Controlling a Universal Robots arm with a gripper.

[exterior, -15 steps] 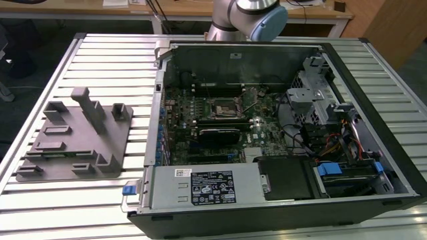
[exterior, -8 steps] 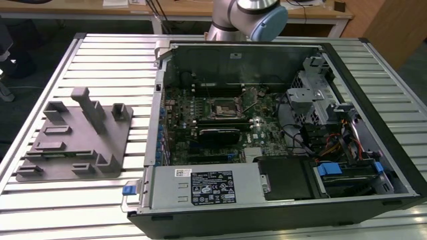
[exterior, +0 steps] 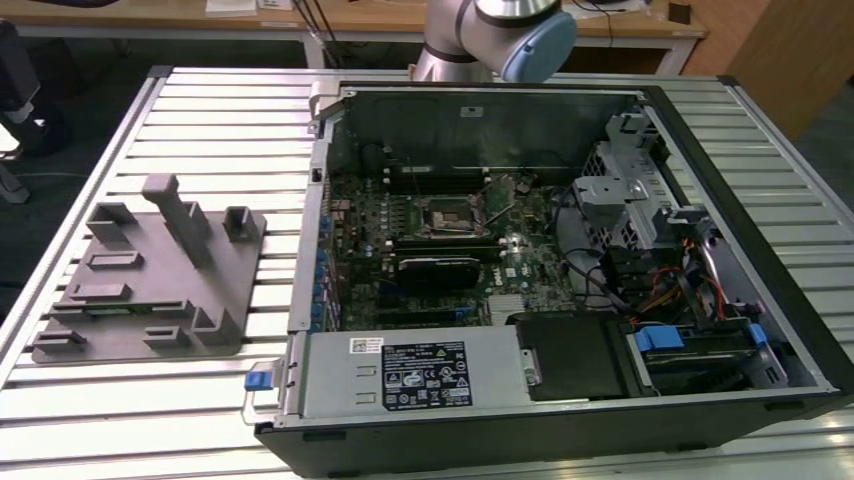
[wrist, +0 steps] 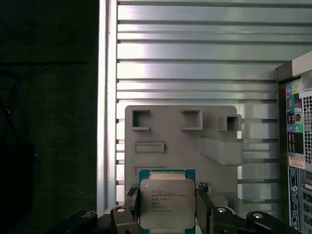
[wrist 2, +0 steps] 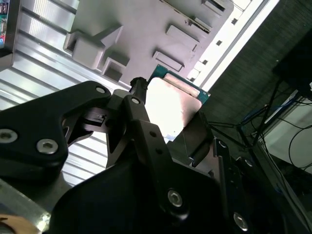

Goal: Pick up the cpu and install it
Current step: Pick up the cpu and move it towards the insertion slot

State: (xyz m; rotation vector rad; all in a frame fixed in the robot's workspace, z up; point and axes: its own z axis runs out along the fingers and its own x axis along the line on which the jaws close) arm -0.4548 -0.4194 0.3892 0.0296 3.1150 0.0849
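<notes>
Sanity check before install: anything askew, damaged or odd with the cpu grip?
Nothing stands out. The cpu sits square in the hand, gripped by two opposite edges, its metal top facing the first wrist view, above the grey fixture. No damage shows on it in either wrist view.

Lid of the cpu (wrist: 167, 210): smooth silver-grey metal with a satin sheen, on a green board rim.
gripper (wrist: 167, 194): black matt links, dull metal screw heads.
fixture plate (wrist: 180, 131): grey matt plastic.
table (exterior: 200, 130): ribbed bare metal, reflective.
computer case (exterior: 507, 125): grey sheet-metal interior, black matt shell.
</notes>
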